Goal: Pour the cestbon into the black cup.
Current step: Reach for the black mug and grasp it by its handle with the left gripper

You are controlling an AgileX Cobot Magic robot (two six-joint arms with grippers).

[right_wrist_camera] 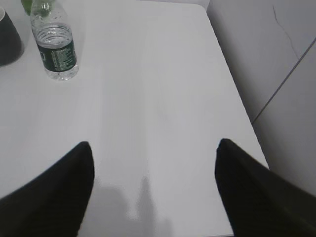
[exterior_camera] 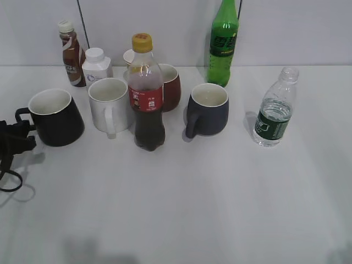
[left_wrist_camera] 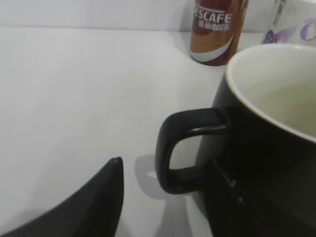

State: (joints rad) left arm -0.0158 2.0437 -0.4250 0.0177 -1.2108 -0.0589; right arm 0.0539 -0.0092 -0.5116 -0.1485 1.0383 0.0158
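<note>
Pincer [left_wrist_camera: 165,197] on left wide astride black cup [left_wrist_camera: 256,148] handle; right pincer [right_wrist_camera: 153,187] wide, empty

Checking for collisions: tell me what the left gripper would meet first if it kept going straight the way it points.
Most likely the black cup: its handle sits between the open left gripper's fingers, just ahead. Depth is hard to judge.

Four mugs [exterior_camera: 56,117], four bottles [exterior_camera: 147,93] and one white jar [exterior_camera: 97,66] stand on one table [exterior_camera: 220,209].
</note>
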